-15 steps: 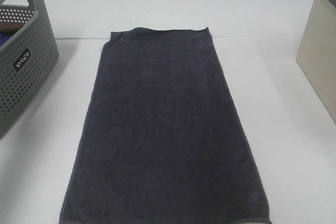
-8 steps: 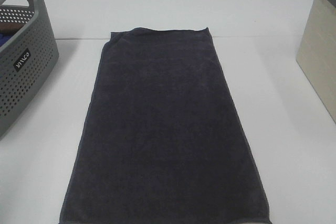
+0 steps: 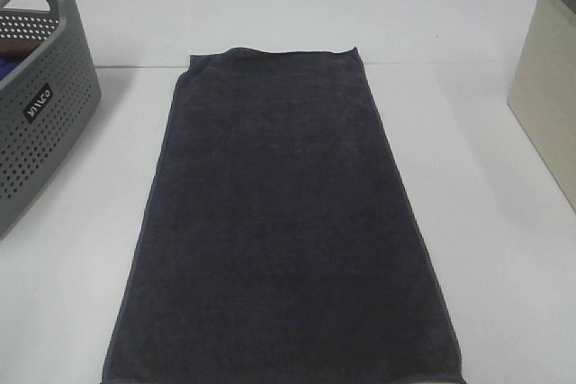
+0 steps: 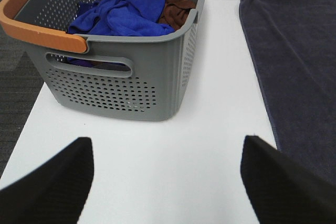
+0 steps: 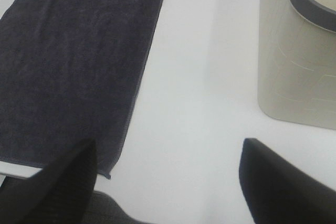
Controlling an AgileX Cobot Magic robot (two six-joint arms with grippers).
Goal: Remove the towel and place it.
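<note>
The dark charcoal towel [image 3: 283, 222] lies flat and spread out lengthwise on the white table, from the far middle to the near edge. It also shows in the left wrist view [image 4: 296, 61] and the right wrist view [image 5: 73, 61]. Neither gripper shows in the exterior view. My left gripper [image 4: 165, 182] is open and empty, over bare table between the grey basket [image 4: 131, 82] and the towel. My right gripper [image 5: 168, 182] is open and empty, over bare table between the towel's near corner and the beige bin [image 5: 299, 72].
The grey perforated basket [image 3: 36, 114] with an orange handle [image 4: 31, 24] stands at the left and holds a blue cloth [image 4: 121, 14] and a brown cloth [image 4: 173, 1]. The beige bin [image 3: 549, 87] with a grey rim stands at the right.
</note>
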